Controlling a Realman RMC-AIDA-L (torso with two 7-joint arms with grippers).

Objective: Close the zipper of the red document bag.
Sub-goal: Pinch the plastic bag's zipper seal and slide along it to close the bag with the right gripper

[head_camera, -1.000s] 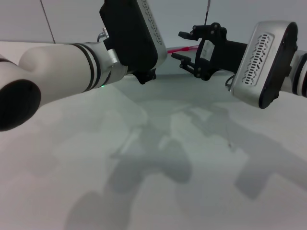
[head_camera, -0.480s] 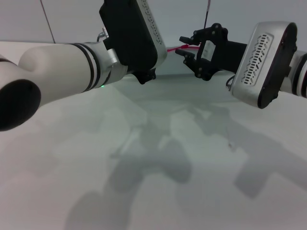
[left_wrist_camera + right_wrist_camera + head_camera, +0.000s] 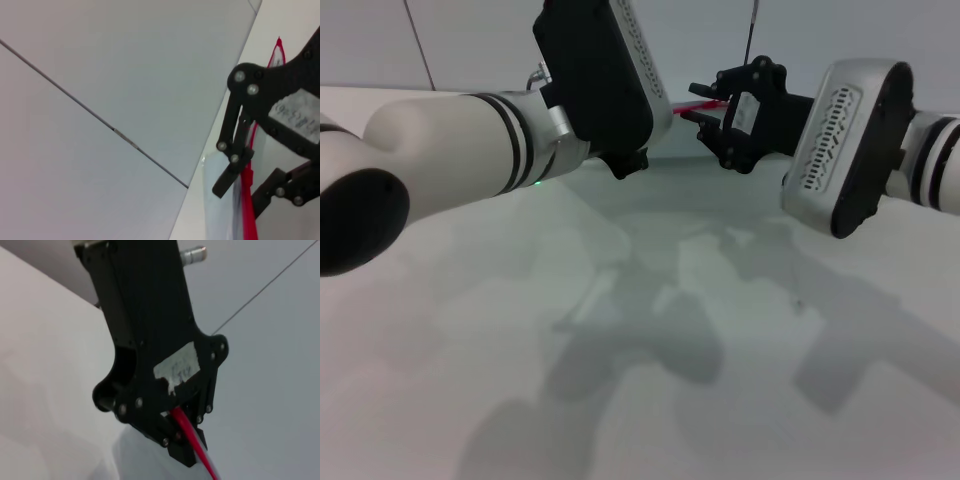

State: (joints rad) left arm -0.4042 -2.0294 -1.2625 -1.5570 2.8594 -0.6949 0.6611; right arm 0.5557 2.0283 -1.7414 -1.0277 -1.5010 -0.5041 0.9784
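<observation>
Left gripper [image 3: 182, 442]: clamped on zipper [image 3: 692, 104], at bag's [image 3: 220, 210] far edge.
Right gripper [image 3: 705, 108]: clamped on zipper at 3 o'clock of left.
Desk [image 3: 650, 330]: open toward 6 o'clock.

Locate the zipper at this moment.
In the head view the zipper is a red strip at the far middle, between the left gripper, shut on it, and the right gripper, also shut on it.

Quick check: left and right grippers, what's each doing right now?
Left gripper: shut on the red zipper of the document bag.
Right gripper: shut, fingers on either side of the zipper, clamped on it.
</observation>
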